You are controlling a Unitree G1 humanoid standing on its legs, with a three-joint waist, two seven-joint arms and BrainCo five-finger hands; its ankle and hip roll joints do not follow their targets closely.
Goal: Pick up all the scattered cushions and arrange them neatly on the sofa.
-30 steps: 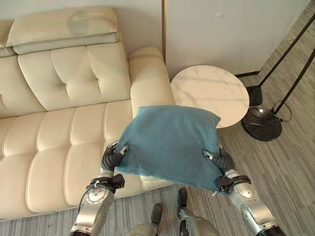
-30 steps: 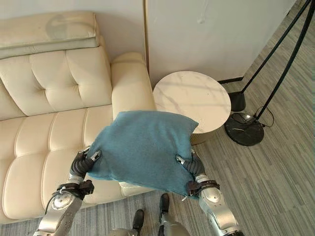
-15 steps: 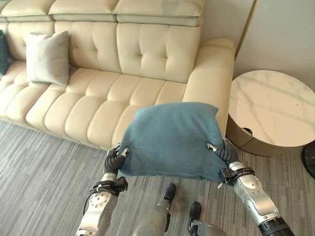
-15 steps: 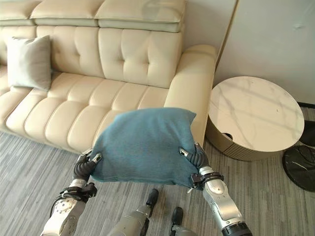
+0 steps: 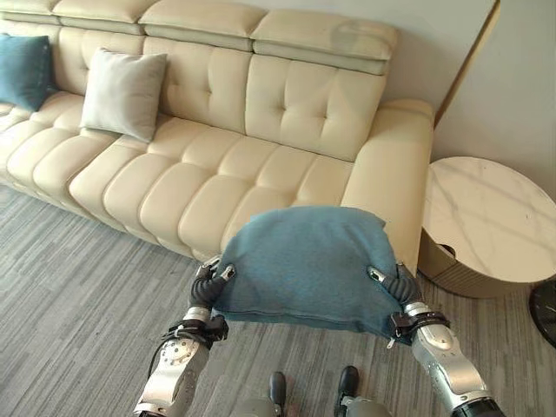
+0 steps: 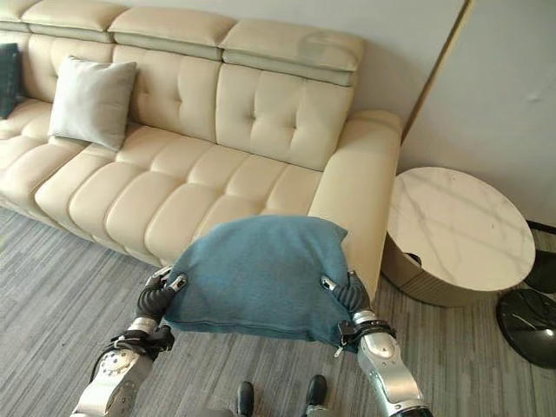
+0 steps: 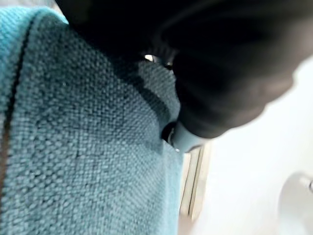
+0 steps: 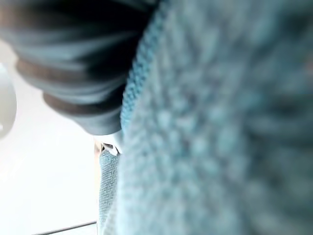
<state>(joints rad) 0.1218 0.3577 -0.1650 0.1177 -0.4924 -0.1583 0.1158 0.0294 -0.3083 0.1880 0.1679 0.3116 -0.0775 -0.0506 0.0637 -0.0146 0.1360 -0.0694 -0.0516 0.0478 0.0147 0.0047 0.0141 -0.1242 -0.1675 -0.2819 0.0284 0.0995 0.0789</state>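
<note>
Far off at the left end of the cream sofa (image 5: 217,165), leaning on the backrest: a dark blue cushion (image 5: 23,69), then just beside it a pale grey cushion (image 5: 122,93). In front, over the grey striped floor (image 5: 69,278) and near the sofa's right armrest: a big blue cushion (image 5: 304,265), held up in the air between both hands, not touching the seat. On its left edge, the left hand (image 5: 208,282), thumb on top and pinching the cloth, other fingers tucked under and hidden. On its right edge, the right hand (image 5: 393,282), pinching the same way, thumb on top. Up close in both wrist views, only blue woven cloth right against the dark hand covers. Further right, beside the armrest: a round white table (image 5: 491,221) with a marble-look top.
</note>
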